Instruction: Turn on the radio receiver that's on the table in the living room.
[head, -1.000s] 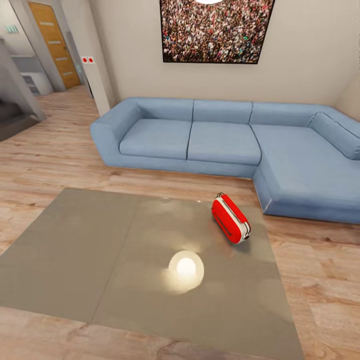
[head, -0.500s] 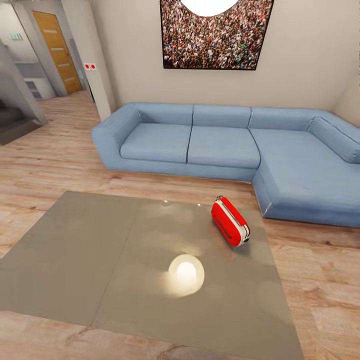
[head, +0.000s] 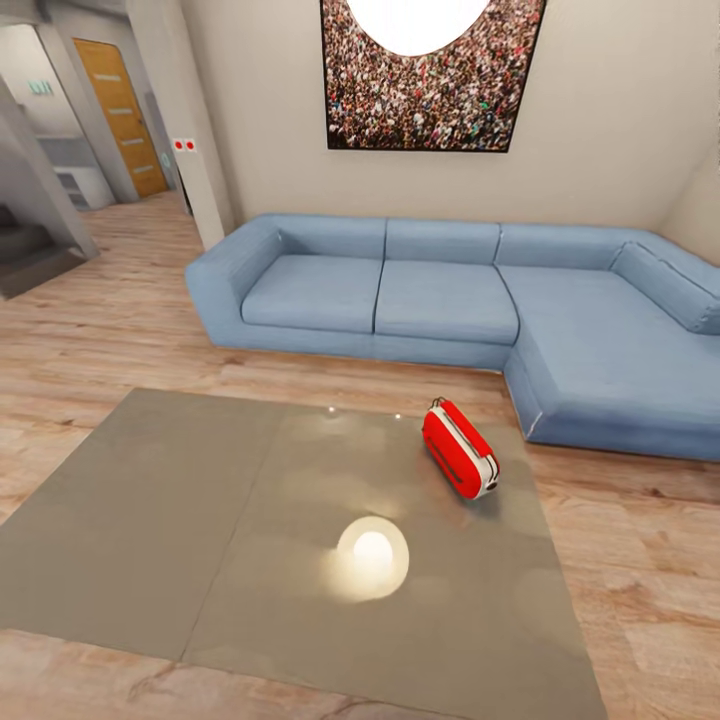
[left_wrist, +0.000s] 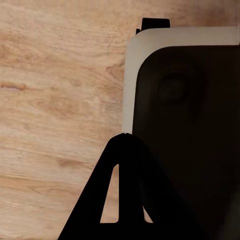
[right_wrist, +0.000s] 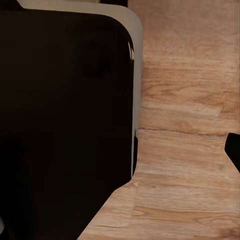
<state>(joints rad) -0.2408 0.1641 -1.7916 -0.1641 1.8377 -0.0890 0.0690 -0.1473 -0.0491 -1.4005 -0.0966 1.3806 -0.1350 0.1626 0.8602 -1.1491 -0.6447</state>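
Note:
The bright-red radio receiver (head: 460, 449) with a white band stands upright at the far right part of the grey glossy table (head: 200, 520) in the head view. It sits near the table's far edge, in front of the blue sofa. In the left wrist view my left gripper (left_wrist: 124, 137) hangs over the wood floor beside the robot's dark base, its black fingers meeting at one tip. In the right wrist view one dark fingertip (right_wrist: 234, 150) of my right gripper shows at the picture's edge, and its other finger is hidden.
A blue L-shaped sofa (head: 450, 290) runs behind and to the right of the table. A crowd-photo picture (head: 430, 100) hangs on the beige wall. A wooden door (head: 118, 115) and a hallway open at the far left. Wood floor (head: 120, 320) surrounds the table.
The whole head view has shifted a little, so the camera moved: more of the white lamp shows at the top. The radio receiver keeps its place on the table.

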